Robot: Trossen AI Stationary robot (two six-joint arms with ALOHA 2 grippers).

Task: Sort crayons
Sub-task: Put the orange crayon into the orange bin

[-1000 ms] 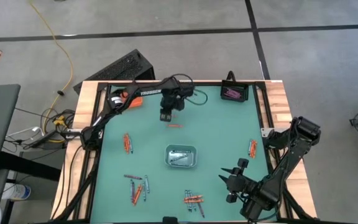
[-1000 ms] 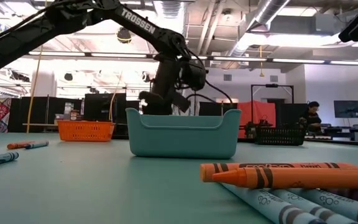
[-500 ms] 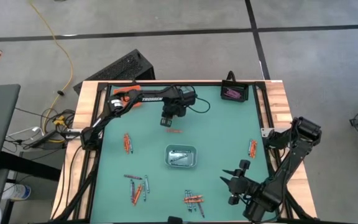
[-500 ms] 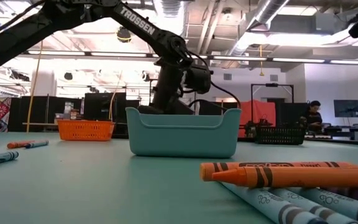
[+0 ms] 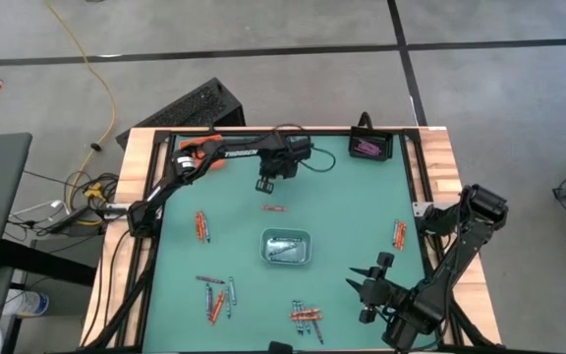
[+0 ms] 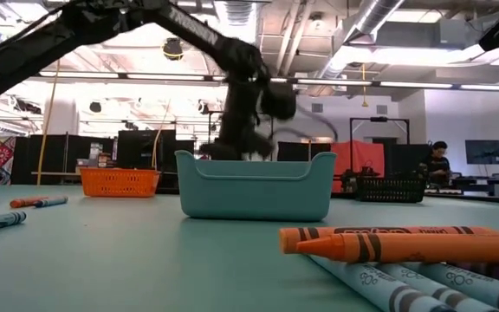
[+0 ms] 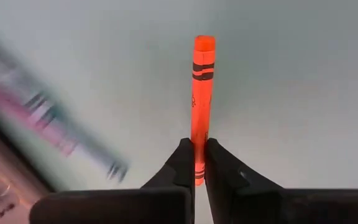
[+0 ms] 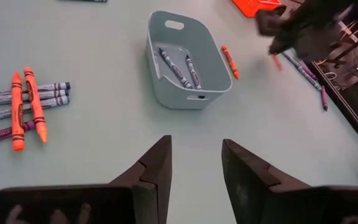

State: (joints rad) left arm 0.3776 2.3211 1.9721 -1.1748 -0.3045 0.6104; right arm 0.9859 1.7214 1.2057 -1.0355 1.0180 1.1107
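My left gripper [image 5: 266, 183] is at the table's far middle, beyond the grey-blue tray [image 5: 287, 233], and is shut on an orange-red crayon [image 7: 202, 93]. Another orange-red crayon [image 5: 274, 207] lies flat on the mat between that gripper and the tray; it also shows in the right wrist view [image 8: 229, 60]. The tray [image 8: 185, 99] holds a few grey-blue crayons [image 8: 179, 65]. My right gripper [image 5: 371, 285] waits open and empty at the near right, its fingers apart in its wrist view [image 8: 194, 155]. Loose crayons lie in groups on the mat [image 5: 306, 316]. My left gripper pinches one end of the orange-red crayon [image 7: 199, 135] between its two fingertips. The crayon lies along the fingers and sticks out forward past them, its flat banded end [image 7: 204, 46] farthest out. I cannot tell whether that end touches the mat.
An orange tray [image 5: 197, 150] stands at the far left and a black tray [image 5: 391, 147] with purple-pink crayons at the far right. Crayon groups lie at the left [image 5: 201, 226], near left [image 5: 216, 295] and right [image 5: 399, 233]. Purple-pink crayons [image 8: 303, 70] lie near the left gripper.
My left gripper is still low behind the grey-blue tray, and its wrist has turned. It is in motion now and blurred. The crayon between its fingers goes with it.
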